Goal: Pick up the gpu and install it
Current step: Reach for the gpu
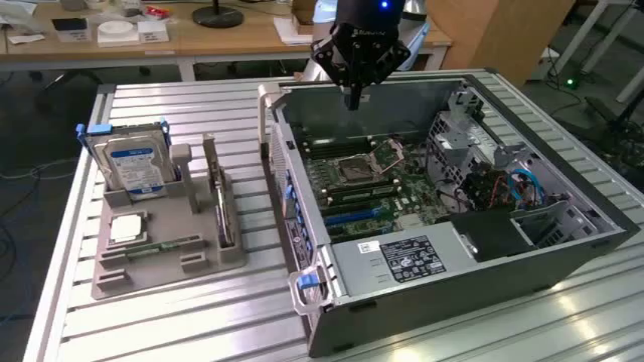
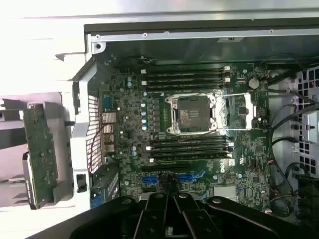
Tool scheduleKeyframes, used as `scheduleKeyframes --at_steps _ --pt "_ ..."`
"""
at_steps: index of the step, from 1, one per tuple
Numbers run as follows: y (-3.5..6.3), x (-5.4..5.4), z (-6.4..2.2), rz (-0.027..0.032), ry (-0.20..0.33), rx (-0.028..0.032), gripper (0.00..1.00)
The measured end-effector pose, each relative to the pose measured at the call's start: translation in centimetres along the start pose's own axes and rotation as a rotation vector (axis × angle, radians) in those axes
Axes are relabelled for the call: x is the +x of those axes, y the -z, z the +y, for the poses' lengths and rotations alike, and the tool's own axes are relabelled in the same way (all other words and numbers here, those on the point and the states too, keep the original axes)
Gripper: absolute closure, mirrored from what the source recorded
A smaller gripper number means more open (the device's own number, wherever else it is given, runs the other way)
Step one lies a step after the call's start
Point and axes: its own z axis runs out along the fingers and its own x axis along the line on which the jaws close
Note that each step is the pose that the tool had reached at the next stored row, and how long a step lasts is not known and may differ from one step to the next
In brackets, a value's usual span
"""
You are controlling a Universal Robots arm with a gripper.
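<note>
As far as I can judge, nothing of the job is done yet. The gpu (image 1: 223, 213) stands on edge in the grey holder (image 1: 151, 270) on the table (image 1: 181, 113), well apart from my end effector (image 1: 352, 100). The end effector hangs over the motherboard in the open case (image 1: 403, 302), closed tight with nothing in it. Both the pick-up and the seating of the card are left to do.

The exterior view gives me the whole layout: the holder with the hard drive (image 1: 133, 164) near the gpu, and the case on the exterior view's right. The wrist view looks straight down on the motherboard (image 2: 124, 134), so the processor socket (image 2: 192, 113) and the blue slots (image 2: 172, 178) read far more plainly than from the slanted outside angle. It also catches the gpu's board face just outside the case wall.
</note>
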Motion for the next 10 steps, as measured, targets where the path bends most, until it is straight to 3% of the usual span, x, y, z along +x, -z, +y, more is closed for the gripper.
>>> scheduleKeyframes --at_steps 3,10 --pt "0.02 0.2 -0.02 0.0001 0.0 0.0002 0.9" --pt "0.02 2.1 -0.15 0.0 0.0 0.0001 0.9"
